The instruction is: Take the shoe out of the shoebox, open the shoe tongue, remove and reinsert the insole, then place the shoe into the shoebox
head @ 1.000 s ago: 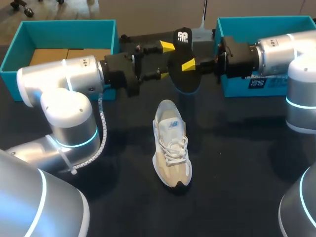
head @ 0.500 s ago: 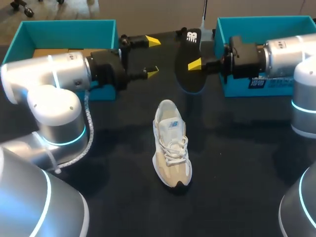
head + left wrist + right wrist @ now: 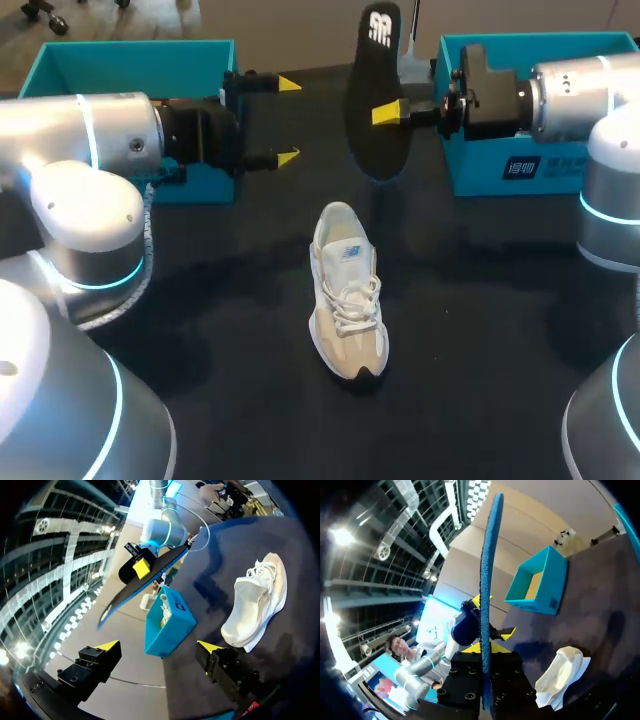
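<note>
The insole (image 3: 370,145) is now let go by the left gripper (image 3: 286,120), which is pulled back to its own side with fingers spread wide and nothing in them, so the two-gripper hold of a second ago is gone. The insole is kept pinched by the right gripper (image 3: 380,113) alone and is raised higher, more upright, above the desk (image 3: 480,330) beyond the shoe (image 3: 346,290). The shoe is left untouched mid-desk, so removal looks done and reinsertion probably comes next. A white logo is seen on the insole's heel and white print on the right shoebox (image 3: 520,170) — neither is read off here.
</note>
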`<action>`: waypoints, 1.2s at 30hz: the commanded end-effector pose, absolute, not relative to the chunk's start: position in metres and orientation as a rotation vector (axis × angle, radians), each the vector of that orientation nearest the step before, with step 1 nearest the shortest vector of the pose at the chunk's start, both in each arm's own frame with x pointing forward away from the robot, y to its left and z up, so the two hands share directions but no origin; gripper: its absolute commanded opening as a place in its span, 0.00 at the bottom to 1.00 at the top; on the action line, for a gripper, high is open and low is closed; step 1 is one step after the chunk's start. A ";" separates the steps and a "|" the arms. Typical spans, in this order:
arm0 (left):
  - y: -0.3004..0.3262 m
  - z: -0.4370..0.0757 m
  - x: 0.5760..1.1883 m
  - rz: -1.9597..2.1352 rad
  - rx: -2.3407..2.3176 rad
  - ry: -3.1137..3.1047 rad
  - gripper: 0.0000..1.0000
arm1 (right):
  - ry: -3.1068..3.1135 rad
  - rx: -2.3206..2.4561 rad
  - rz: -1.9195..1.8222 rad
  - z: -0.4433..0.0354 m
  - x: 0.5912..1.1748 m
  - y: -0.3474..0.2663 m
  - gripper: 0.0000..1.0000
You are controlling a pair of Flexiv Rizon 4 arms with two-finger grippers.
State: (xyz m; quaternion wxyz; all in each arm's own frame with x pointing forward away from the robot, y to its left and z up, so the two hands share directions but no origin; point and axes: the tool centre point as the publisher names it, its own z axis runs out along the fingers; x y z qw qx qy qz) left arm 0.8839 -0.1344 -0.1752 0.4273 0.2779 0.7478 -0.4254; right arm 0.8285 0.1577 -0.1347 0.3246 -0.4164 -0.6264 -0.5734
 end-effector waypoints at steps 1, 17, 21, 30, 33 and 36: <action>-0.130 -0.180 0.881 -1.040 0.676 2.248 1.00 | -1.662 -1.075 -1.532 -0.133 0.831 0.168 0.00; -0.120 -0.205 0.878 -0.976 0.573 2.508 1.00 | -1.672 -0.955 -1.620 -0.124 0.825 0.179 0.00; -0.120 -0.205 0.878 -0.976 0.573 2.508 1.00 | -1.672 -0.955 -1.620 -0.124 0.825 0.179 0.00; -0.120 -0.205 0.878 -0.976 0.573 2.508 1.00 | -1.672 -0.955 -1.620 -0.124 0.825 0.179 0.00; -0.121 -0.206 0.873 -0.984 0.560 2.538 1.00 | -1.672 -0.955 -1.620 -0.124 0.825 0.179 0.00; -0.125 -0.212 0.870 -0.993 0.520 2.579 1.00 | -1.679 -0.921 -1.637 -0.127 0.828 0.177 0.00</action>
